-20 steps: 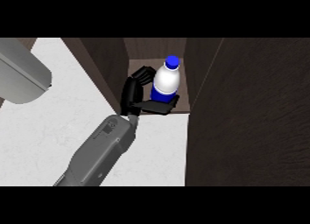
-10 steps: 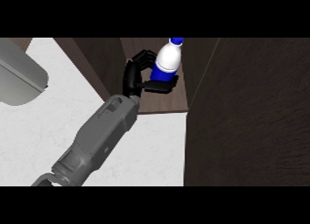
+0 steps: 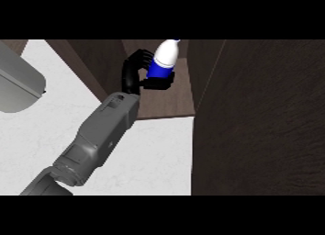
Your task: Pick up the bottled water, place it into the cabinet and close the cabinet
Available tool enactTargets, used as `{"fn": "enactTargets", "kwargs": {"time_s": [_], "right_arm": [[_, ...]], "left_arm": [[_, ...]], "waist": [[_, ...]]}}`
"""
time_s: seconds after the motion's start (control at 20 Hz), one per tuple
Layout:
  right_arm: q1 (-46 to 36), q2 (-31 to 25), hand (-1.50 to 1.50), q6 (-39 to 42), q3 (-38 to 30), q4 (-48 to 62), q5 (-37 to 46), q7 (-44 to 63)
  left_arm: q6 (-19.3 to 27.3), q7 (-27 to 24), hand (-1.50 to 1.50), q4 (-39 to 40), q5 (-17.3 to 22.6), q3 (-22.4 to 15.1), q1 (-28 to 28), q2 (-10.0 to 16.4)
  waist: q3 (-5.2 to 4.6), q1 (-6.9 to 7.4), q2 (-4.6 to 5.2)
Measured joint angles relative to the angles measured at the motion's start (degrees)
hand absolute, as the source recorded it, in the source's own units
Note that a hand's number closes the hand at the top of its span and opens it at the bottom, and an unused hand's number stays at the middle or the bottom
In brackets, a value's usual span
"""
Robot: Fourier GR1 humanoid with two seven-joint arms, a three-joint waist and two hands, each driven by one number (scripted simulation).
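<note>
Left hand [image 3: 131,73] curled round bottled water [image 3: 164,59], long axis near upright, top tilted slightly right; above cabinet [image 3: 169,103] shelf

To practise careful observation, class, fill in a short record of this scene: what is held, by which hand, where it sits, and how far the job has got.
held object: bottled water, white with a blue label, leaning slightly right
holder: left hand, fingers curled round the bottle's lower part
location: inside the open cabinet, over its wooden shelf; bottle's base hidden by the hand
right side: dark wood panel, probably the open door
foreground: white counter
stage: bottle not yet released, cabinet not yet closed
</note>
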Motion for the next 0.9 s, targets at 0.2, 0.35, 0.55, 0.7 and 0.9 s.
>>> {"fn": "enactTargets", "kwargs": {"time_s": [0.2,0.35,0.55,0.7,0.9], "right_arm": [[-0.08,0.56,-1.50,0.18,0.68,-0.01,-0.20,0.06],[-0.06,0.62,-1.50,0.49,0.89,-0.10,-0.36,0.09],[0.54,0.10,-1.50,1.88,0.45,0.13,-0.52,-0.92],[1.02,-0.14,-1.50,2.49,-0.11,0.13,-0.74,-1.31],[0.42,-0.43,-1.50,3.26,-0.75,0.41,-1.00,-1.44]], "left_arm": [[-0.09,-1.99,1.50,3.55,0.63,2.34,-1.51,0.96],[1.48,-3.16,-1.50,6.17,-0.53,2.19,-2.98,1.36],[3.67,-4.61,-1.50,8.81,-2.10,1.67,-4.85,2.14],[5.09,-4.77,-1.50,10.38,-3.00,1.36,-6.50,2.51],[5.04,-5.75,-1.50,11.11,-2.96,1.98,-7.28,2.37]], "waist": [[-0.04,-0.50,0.20],[-0.05,-0.88,0.32],[-0.03,-1.69,0.48],[-0.03,-1.98,0.56],[-0.05,-1.91,0.76]]}}
